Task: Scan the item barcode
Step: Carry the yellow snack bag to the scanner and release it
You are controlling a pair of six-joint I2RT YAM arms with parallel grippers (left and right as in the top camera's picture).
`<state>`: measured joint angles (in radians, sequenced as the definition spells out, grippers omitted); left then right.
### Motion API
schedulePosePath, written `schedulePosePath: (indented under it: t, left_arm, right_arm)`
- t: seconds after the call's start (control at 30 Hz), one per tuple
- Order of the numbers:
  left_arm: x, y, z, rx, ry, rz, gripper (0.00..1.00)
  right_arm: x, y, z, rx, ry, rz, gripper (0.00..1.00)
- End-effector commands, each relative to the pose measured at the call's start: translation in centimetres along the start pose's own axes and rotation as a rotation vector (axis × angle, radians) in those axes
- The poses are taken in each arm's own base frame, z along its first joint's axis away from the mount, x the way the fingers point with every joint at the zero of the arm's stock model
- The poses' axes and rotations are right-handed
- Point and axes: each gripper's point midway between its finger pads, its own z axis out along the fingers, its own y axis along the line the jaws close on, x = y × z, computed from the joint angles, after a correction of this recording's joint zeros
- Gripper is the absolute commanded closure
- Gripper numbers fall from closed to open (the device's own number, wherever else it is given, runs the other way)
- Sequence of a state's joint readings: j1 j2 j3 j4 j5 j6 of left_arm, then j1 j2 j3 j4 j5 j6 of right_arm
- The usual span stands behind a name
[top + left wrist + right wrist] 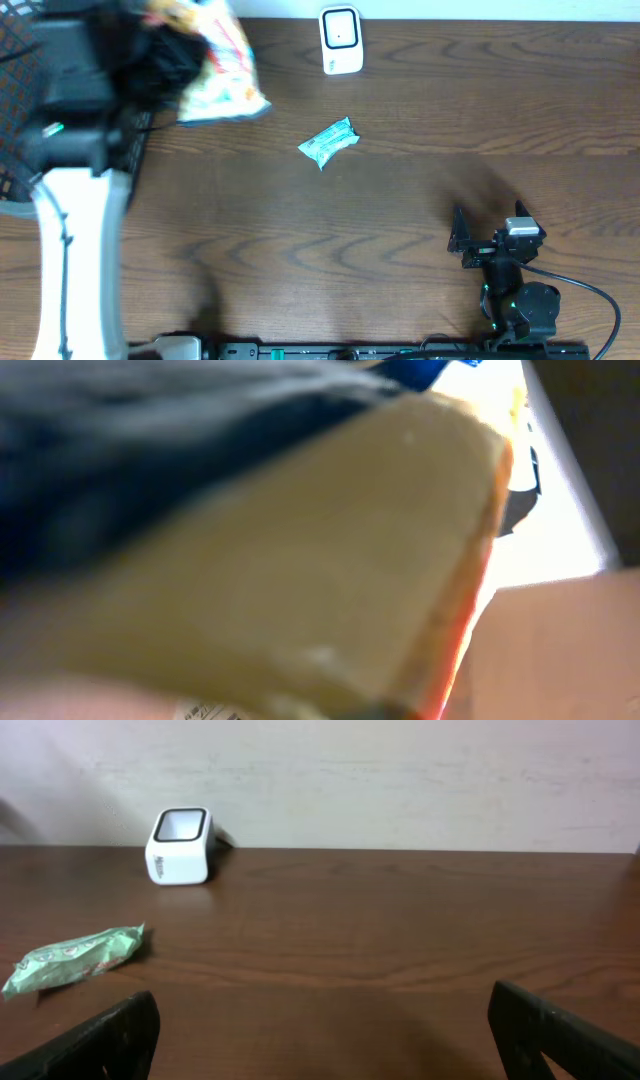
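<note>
A white, orange and yellow snack bag (222,72) hangs high at the far left, with my left gripper (176,56) shut on its left end. The left wrist view is blurred and filled by the bag's tan surface (300,550) and its orange edge; the fingers are hidden there. A white barcode scanner (340,40) (180,845) stands at the table's back edge, right of the bag. My right gripper (488,236) (320,1035) rests open low over the front right of the table, with nothing between its fingers.
A small teal packet (328,143) (72,958) lies on the brown table in front of the scanner. A black mesh basket (10,100) sits at the far left under the left arm. A pale wall backs the table.
</note>
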<state>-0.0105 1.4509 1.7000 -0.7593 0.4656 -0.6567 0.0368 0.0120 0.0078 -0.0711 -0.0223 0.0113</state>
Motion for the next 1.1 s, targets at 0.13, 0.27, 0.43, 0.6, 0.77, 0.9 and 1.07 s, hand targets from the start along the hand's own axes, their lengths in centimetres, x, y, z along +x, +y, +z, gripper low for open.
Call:
schedulePosePath:
  t: [0.13, 0.27, 0.43, 0.6, 0.77, 0.9, 1.07]
  left_arm:
    - [9.2, -0.9, 11.2, -0.083, 0.260, 0.067, 0.93]
    - [14.0, -1.1, 16.6, -0.097, 0.354, 0.051, 0.92]
    - [19.5, -0.4, 24.2, -0.078, 0.418, 0.081, 0.92]
    - [20.8, 1.0, 26.3, -0.096, 0.435, 0.088, 0.56]
    - [18.9, 0.1, 25.7, -0.061, 0.394, 0.097, 0.14]
    - [13.6, -2.8, 22.6, 0.038, 0.272, 0.192, 0.12]
    - [4.7, -5.9, 14.6, 0.135, 0.043, 0.384, 0.09]
  right_arm:
    - [0.1, 0.0, 0.0, 0.002, 0.000, 0.010, 0.01]
    - [0.1, 0.0, 0.0, 0.001, 0.000, 0.010, 0.01]
    - [0.1, 0.0, 0.0, 0.002, 0.000, 0.010, 0.01]
    - [0.1, 0.0, 0.0, 0.001, 0.000, 0.010, 0.01]
    - [0.1, 0.0, 0.0, 0.001, 0.000, 0.010, 0.01]
    - [0.1, 0.0, 0.0, 0.001, 0.000, 0.010, 0.01]
    - [0.1, 0.0, 0.0, 0.001, 0.000, 0.010, 0.01]
